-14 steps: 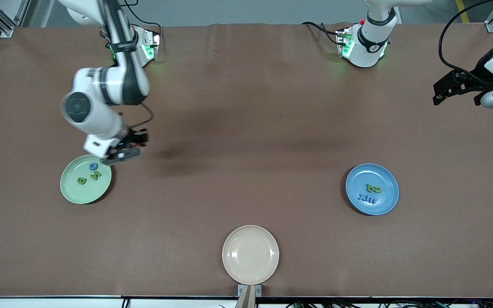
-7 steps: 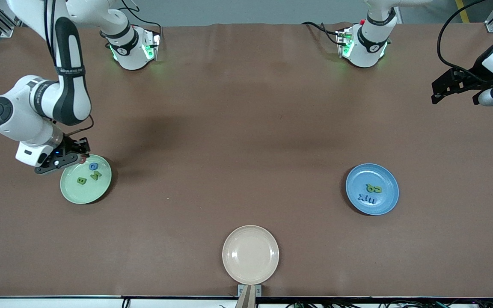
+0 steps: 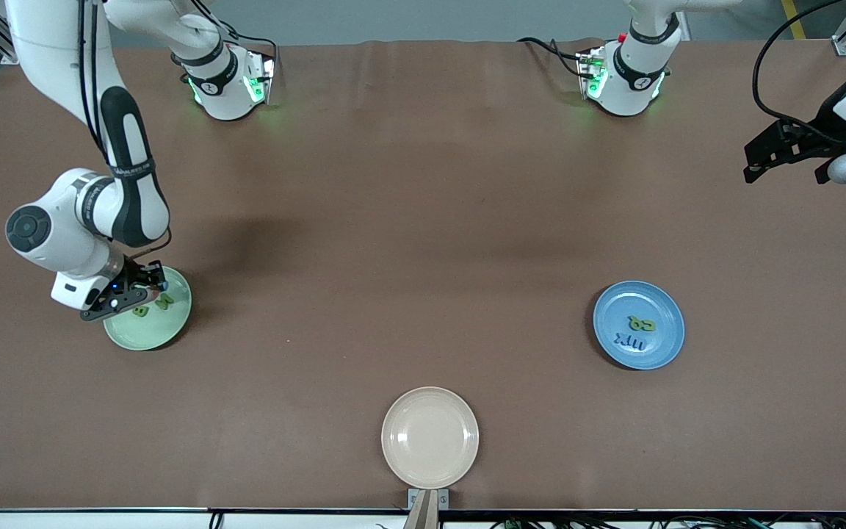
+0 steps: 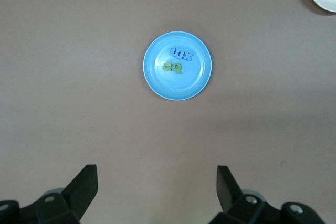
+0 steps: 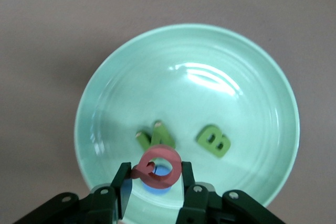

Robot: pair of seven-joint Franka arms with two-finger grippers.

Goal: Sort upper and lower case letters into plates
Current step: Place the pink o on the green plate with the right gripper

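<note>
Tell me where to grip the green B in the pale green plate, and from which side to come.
Come from straight above and pinch across its two long flat edges. The green B lies flat in the pale green plate, apart from the green letter beside it, so probably both fingers fit.

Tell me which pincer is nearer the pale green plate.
Right. The right pincer, shut on the red letter, is over the pale green plate; the left pincer, open, waits at the table's left-arm end.

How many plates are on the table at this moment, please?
3: a green plate under the right gripper at the right arm's end, a blue plate toward the left arm's end, and a cream plate nearest the front camera.
</note>
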